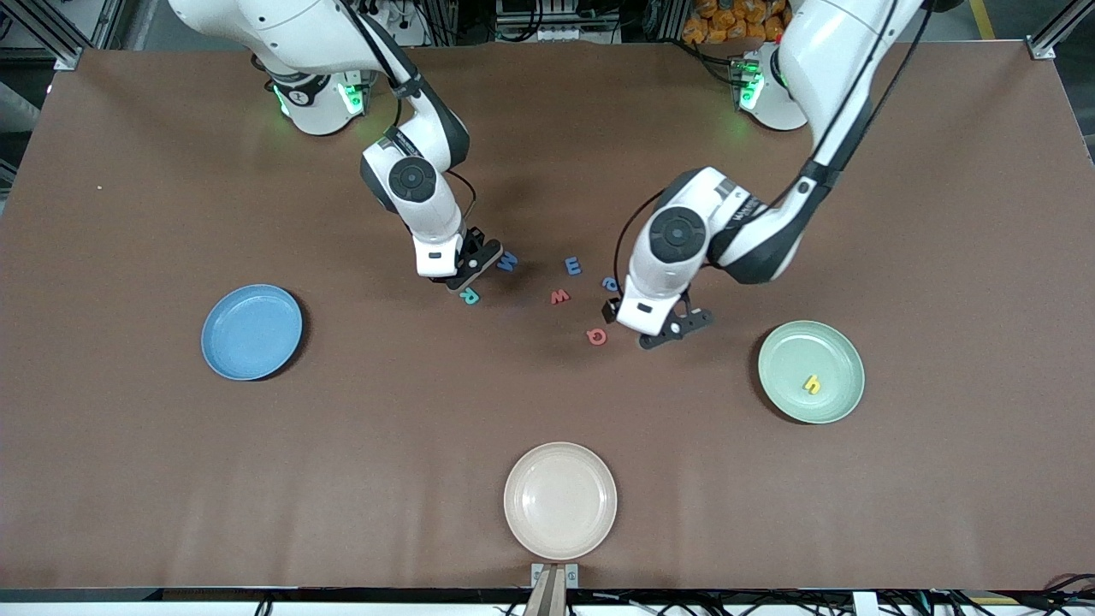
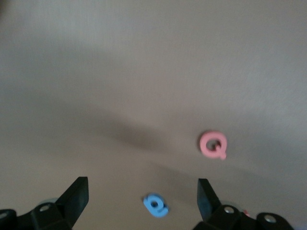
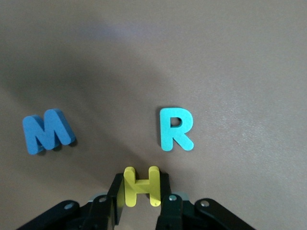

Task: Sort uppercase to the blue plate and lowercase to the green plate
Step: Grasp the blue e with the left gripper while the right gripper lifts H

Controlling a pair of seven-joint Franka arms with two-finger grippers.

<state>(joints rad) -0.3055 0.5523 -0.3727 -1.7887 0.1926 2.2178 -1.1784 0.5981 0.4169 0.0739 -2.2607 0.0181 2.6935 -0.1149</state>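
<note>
My right gripper (image 3: pixel 140 181) is shut on the yellow H (image 3: pixel 142 188), low over the table beside the teal R (image 3: pixel 174 129) and the blue M (image 3: pixel 47 132). In the front view this gripper (image 1: pixel 464 269) hides the H, between the M (image 1: pixel 508 261) and the R (image 1: pixel 470 296). My left gripper (image 1: pixel 631 321) hangs open over the blue round letter (image 2: pixel 155 204), with the red Q (image 2: pixel 213 145) close by. The blue E-shaped letter (image 1: pixel 573 266) and red w (image 1: pixel 559 297) lie mid-table. The yellow h (image 1: pixel 811 384) lies in the green plate (image 1: pixel 783 355). The blue plate (image 1: pixel 251 332) holds nothing.
A cream plate (image 1: pixel 560 500) with nothing in it sits near the table's front edge. Brown table surface spreads wide around all three plates.
</note>
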